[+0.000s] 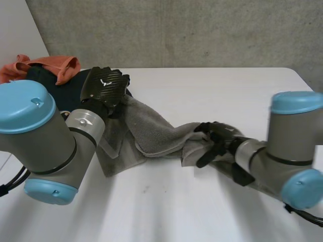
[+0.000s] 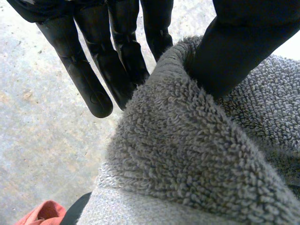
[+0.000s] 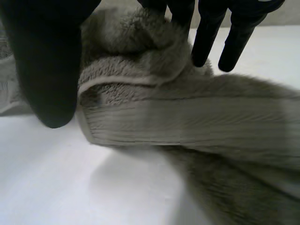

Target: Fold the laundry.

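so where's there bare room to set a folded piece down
Bare table beyond the grey towel, toward the far right corner, and the near strip in front of it. Crowded at the far left, where the clothes pile sits by the left hand.

Setting: a robotics lab or test bench rather than a home. Evidence: plain white table set against a raw, unpainted concrete wall. Two machine arms with grey joints and light-blue caps, the left arm and right arm, reach over it from the near side. Household items serve as work material: a grey towel, and an orange garment heaped on dark fabric at the far left corner.
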